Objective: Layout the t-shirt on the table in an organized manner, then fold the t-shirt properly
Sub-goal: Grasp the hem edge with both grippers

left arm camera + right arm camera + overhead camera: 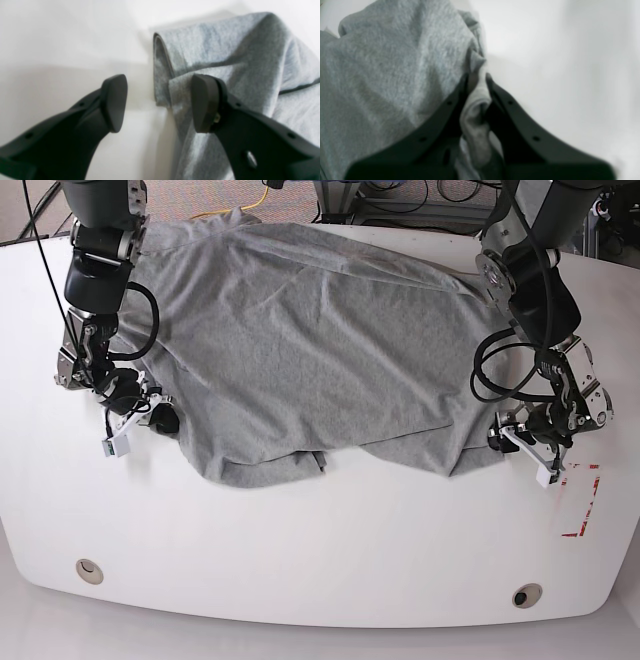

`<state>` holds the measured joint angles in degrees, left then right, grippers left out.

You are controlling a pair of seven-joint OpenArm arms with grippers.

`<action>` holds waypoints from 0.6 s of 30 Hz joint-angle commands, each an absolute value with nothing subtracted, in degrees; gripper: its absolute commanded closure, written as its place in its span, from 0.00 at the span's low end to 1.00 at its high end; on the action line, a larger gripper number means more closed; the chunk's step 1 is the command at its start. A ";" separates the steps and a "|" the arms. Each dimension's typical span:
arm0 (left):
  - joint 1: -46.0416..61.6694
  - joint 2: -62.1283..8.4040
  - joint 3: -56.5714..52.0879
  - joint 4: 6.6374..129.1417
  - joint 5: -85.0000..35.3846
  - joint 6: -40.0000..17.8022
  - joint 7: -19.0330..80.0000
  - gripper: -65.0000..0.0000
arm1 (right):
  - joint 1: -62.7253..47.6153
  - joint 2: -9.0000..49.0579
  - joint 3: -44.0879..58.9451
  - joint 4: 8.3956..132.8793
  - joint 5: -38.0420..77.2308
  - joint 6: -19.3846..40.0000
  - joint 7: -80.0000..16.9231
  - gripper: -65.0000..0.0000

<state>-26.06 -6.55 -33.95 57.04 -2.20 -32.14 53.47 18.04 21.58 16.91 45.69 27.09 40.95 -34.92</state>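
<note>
On the table [320, 580], rumpled grey t-shirt [310, 350].

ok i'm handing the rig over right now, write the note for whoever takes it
Right pincer: shut on a bunched edge of the t-shirt.
Left pincer: open, straddling the shirt's edge, nothing gripped.
T-shirt: spread across the table, near hem wrinkled and turned under.
Done: rough spread.
Left: grip with the left, pull the hem flat, then fold.

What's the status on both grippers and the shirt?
Left gripper open, straddling the t-shirt edge. Right gripper shut on fabric. Shirt spread, near hem bunched. Nothing in the way.
</note>
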 commanded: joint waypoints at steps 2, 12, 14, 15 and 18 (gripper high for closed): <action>-27.74 -6.99 -33.71 57.71 -2.68 -32.22 52.79 0.42 | 17.89 21.93 16.57 45.41 23.34 40.00 -39.43 1.00; -26.24 -8.22 -33.71 57.63 -2.59 -32.22 52.79 0.43 | 17.89 21.93 16.57 45.41 23.43 40.00 -39.43 1.00; -26.15 -8.22 -33.71 57.36 -2.59 -32.22 52.79 0.43 | 17.89 21.93 16.57 45.41 23.52 40.00 -39.43 1.00; -26.15 -8.13 -33.71 56.92 -2.59 -32.22 52.79 0.43 | 17.89 21.93 16.57 45.41 23.52 40.00 -39.43 1.00; -26.42 -8.04 -33.71 54.73 -2.59 -32.22 52.70 0.43 | 17.89 21.85 16.57 45.41 23.52 40.00 -39.43 1.00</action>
<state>-25.43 -7.84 -33.80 55.99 -3.07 -32.38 52.36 18.06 21.56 16.91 45.69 27.09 40.97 -34.98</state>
